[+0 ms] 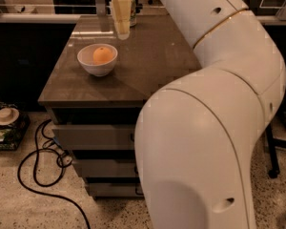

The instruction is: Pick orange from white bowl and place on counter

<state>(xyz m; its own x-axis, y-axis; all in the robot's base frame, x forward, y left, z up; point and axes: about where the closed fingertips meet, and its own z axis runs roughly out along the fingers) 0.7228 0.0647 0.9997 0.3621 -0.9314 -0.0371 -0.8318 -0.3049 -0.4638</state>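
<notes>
The orange (pixel 102 55) lies in the white bowl (pixel 87 64), which stands on the left part of the grey-brown counter (pixel 155 56). My gripper (pixel 121 33) hangs pointing down above the counter, just behind and slightly right of the bowl, apart from it and higher than its rim. Nothing shows in the gripper. My large white arm (pixel 214 128) fills the right half of the view and hides the counter's right side.
A printed drink can (pixel 132 9) stands at the counter's back edge, right behind the gripper. Grey drawers (pixel 93 137) sit below the counter. Black cables (pixel 35 175) and a box of clutter (pixel 5 120) lie on the floor at the left.
</notes>
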